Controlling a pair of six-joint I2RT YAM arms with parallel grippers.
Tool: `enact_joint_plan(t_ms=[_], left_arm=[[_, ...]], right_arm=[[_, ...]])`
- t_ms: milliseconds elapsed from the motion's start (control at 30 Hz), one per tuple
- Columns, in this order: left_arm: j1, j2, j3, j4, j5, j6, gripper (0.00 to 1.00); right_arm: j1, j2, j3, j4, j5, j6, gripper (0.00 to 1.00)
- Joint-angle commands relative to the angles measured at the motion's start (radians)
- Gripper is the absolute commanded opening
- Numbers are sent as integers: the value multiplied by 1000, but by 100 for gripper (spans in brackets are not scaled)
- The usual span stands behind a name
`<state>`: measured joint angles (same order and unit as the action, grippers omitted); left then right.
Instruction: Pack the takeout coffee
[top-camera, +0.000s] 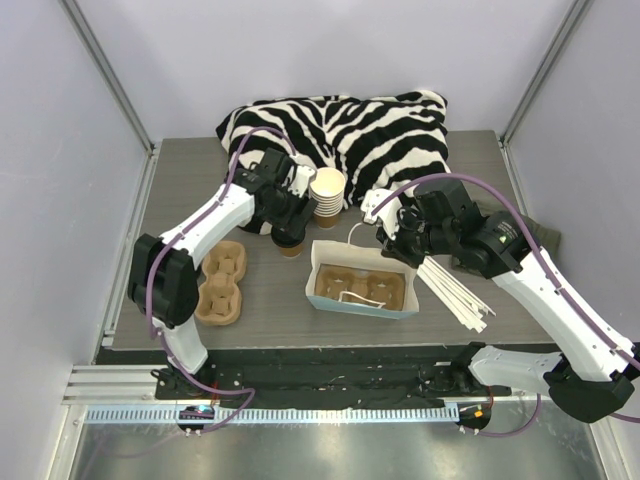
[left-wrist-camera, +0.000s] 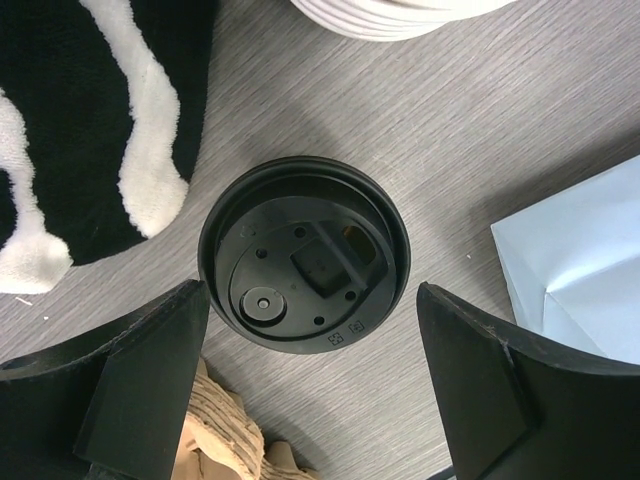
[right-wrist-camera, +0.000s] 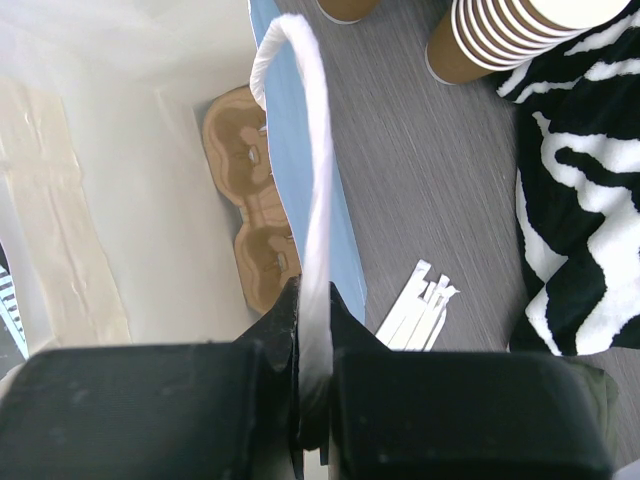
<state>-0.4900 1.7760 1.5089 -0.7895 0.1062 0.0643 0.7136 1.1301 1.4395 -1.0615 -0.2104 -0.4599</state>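
Left hand (left-wrist-camera: 310, 330) hangs spread over the desk (top-camera: 180, 190)'s middle, just left of the bag (top-camera: 360, 308); I see the takeout coffee (left-wrist-camera: 303, 255) upright straight beneath it, so this arm is nearer. Right hand (right-wrist-camera: 312, 310) pinches the bag's handle (right-wrist-camera: 318, 180).

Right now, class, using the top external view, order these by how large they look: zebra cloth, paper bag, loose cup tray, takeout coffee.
1. zebra cloth
2. paper bag
3. cup tray
4. takeout coffee, which is partly covered from above but clearly the smallest

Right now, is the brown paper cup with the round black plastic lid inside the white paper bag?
No, the cup stands on the table beside the bag.
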Motion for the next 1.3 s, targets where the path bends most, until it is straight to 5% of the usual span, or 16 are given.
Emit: enact_joint_plan(t_ms=[0, 533, 700, 867, 1267], left_arm=[[-7, 8, 27, 44, 4, 17, 89], [-19, 40, 7, 59, -48, 43, 79], [-19, 17, -12, 44, -37, 51, 64], [-18, -114, -12, 7, 18, 37, 49], [-18, -414, -22, -131, 111, 26, 36]], right_arm=[[3, -3, 4, 32, 0, 6, 1], [4, -1, 2, 32, 2, 6, 1], [4, -1, 6, 43, 3, 19, 1], [4, -90, -62, 165, 22, 79, 1], [4, -168, -154, 204, 45, 92, 1]])
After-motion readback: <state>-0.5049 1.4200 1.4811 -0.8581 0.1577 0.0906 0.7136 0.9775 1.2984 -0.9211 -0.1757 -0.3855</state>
